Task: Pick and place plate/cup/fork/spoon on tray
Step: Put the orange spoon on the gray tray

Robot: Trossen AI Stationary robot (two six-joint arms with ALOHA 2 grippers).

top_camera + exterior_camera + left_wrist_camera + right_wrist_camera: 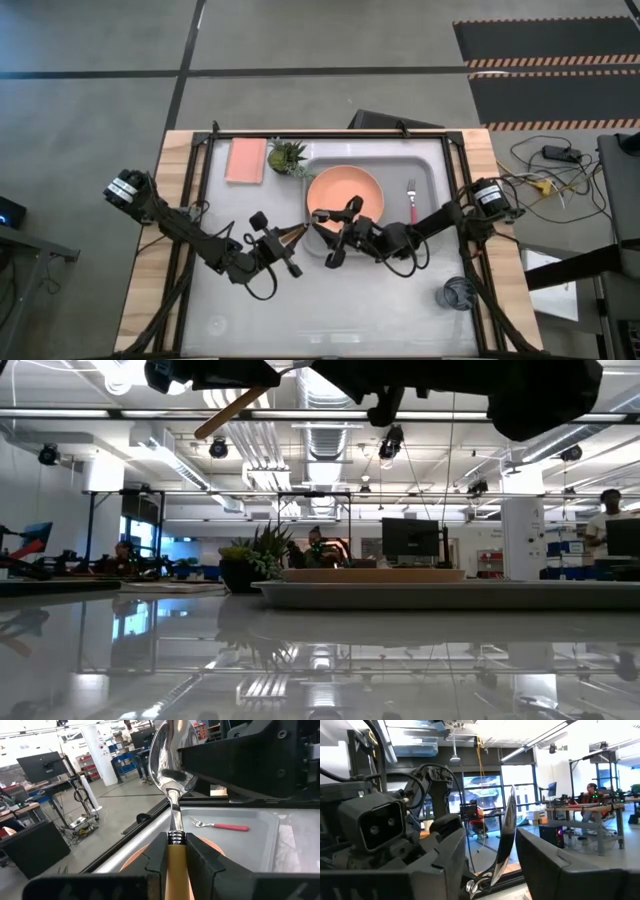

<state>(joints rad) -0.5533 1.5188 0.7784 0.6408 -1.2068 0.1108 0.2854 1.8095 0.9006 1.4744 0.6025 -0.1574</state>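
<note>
My left gripper [283, 243] is shut on the spoon [172, 765], which has a silver bowl and an orange handle, above the table left of the tray. My right gripper [326, 234] is open. Its fingers stand on either side of the spoon's bowl [506, 835] with a gap on each side. The salmon-orange plate [345, 190] lies flat in the light grey tray [432, 168]. The fork [411, 201], with a pink-red handle, lies in the tray to the right of the plate. The dark cup [458, 294] stands on the table near the front right. My left gripper pinches the spoon's orange handle [175, 867] between its two fingers, close to the metal neck. The spoon lies along the fingers and sticks out past their tips, toward the table's right. It is lifted clear of the table, bowl end higher [232, 412].
A pink rectangular pad [246, 160] and a small potted plant [288, 158] sit at the far left, beside the tray. The two grippers are close together over the tray's left edge. Bare table lies in front of the tray.
</note>
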